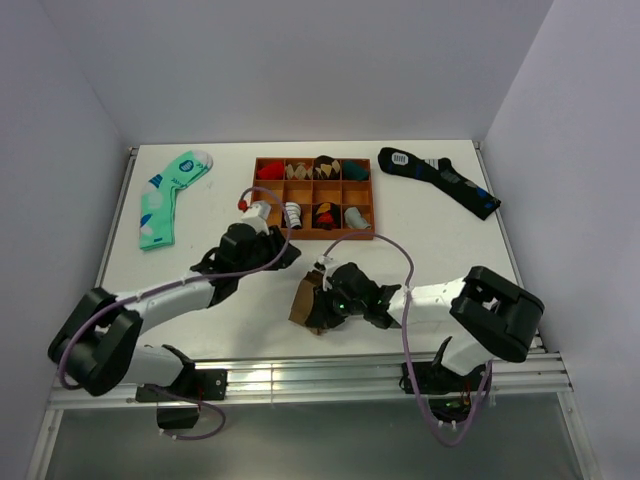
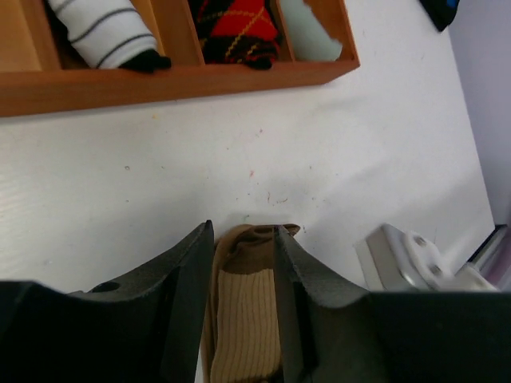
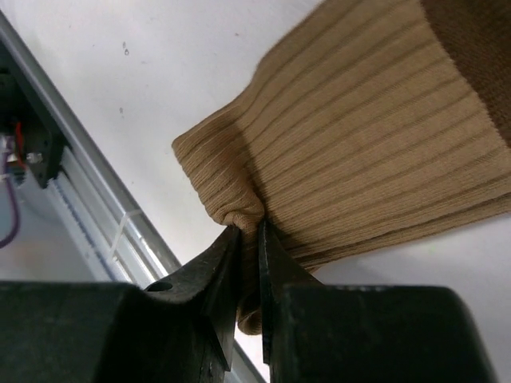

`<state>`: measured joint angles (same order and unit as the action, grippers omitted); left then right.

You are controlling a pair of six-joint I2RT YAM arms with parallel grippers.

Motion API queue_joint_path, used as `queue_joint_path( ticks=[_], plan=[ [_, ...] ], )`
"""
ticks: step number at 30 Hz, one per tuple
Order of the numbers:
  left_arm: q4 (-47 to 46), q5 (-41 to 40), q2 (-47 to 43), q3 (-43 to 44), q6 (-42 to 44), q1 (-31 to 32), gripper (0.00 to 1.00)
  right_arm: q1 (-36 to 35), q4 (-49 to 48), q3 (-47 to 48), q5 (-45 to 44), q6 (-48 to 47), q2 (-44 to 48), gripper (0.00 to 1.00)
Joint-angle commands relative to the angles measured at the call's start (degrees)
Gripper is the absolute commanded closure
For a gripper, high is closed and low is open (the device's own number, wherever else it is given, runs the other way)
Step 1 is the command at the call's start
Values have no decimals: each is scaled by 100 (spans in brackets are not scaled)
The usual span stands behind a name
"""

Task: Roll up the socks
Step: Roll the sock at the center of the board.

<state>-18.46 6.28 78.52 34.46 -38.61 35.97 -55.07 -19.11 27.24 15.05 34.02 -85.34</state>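
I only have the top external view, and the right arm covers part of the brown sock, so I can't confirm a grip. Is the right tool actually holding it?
Observer: Yes. In the right wrist view the right tool is shut on a bunched fold of the tan sock, at its edge.
Operator: Which part of it?
Observer: The lighter ribbed stretch; the darker band lies away from the pinch.
Operator: And the left tool?
Observer: The left tool is open, fingers up in the air, clear of the sock.
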Motion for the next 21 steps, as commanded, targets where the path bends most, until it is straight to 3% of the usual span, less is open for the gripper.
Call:
queue_joint_path(
  ticks=[1,13,16,21],
  plan=[
    [-333,-461,-626,-429,-190,-11,57,382,637,184,840,87,-193,82],
    [-1300,-364,-2331,-2267,-964,112,49,1480,786,720,2669,702,-1010,83],
    [-1494,-584,-2490,-2513,-1131,402,40,1709,769,817,3011,912,-1134,83],
    [-1617,-1365,-2166,-2742,-2025,1016,41,1885,646,897,3215,1456,-1064,87]
  ],
)
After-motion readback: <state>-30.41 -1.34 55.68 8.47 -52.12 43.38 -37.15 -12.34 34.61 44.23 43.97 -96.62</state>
